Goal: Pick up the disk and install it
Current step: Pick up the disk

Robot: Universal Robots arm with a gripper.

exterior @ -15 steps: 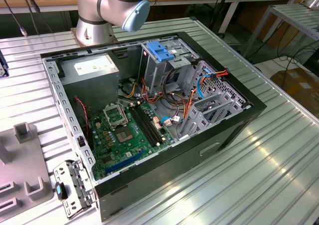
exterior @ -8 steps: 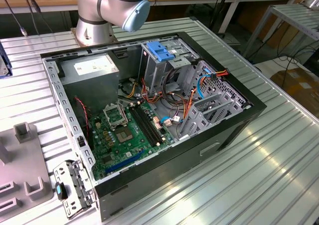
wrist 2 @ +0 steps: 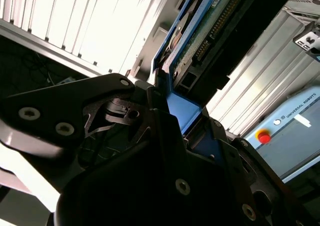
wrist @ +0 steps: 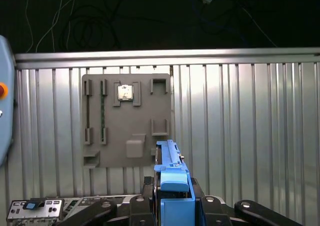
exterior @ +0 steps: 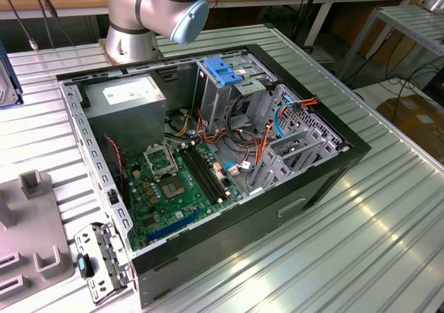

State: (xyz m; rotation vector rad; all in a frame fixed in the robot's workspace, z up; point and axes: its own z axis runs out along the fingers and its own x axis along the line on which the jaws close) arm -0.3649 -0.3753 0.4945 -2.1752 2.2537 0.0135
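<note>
Exterior view: one open computer case (exterior: 229, 240) lay on its side on a ribbed metal surface (exterior: 361, 243), filling the middle of the frame.
- The robot arm (exterior: 156, 7) had its grey base and a blue-capped joint at the upper edge, just behind the case.
- A drive cage (exterior: 223, 71) with a light-blue plastic top stood inside the case, toward the upper middle.
- A grey power supply (exterior: 128, 94) with a white sticker sat beside the cage, toward the exterior view's left.
- A green motherboard (exterior: 170, 188) covered the case floor below both of these.
- A grey fixture plate (exterior: 35, 237) lay on the surface at the exterior view's lower left.
- A small metal bracket panel (exterior: 100, 261) lay between the plate and the case corner.

First wrist view: the black gripper (wrist: 172, 191) was closed on the disk (wrist: 167, 158).
- The disk was seen edge-on, with its blue plastic rail clamped between the two fingers.
- Beyond it, the fixture plate (wrist: 117, 136) lay flat on the ribbed surface (wrist: 250, 136).
- A small square silver chip (wrist: 124, 92) sat in one of the plate's recesses.
- A thin green strip (wrist: 102, 117) sat in one of its long slots.

Second wrist view: the gripper (wrist 2: 175, 103) clamped the blue rail.
- The disk (wrist 2: 210, 35) rose from the fingers, with its connector edge and circuit board showing.
- A pale blue teach pendant (wrist 2: 295, 131) with a red button was visible nearby.
</note>
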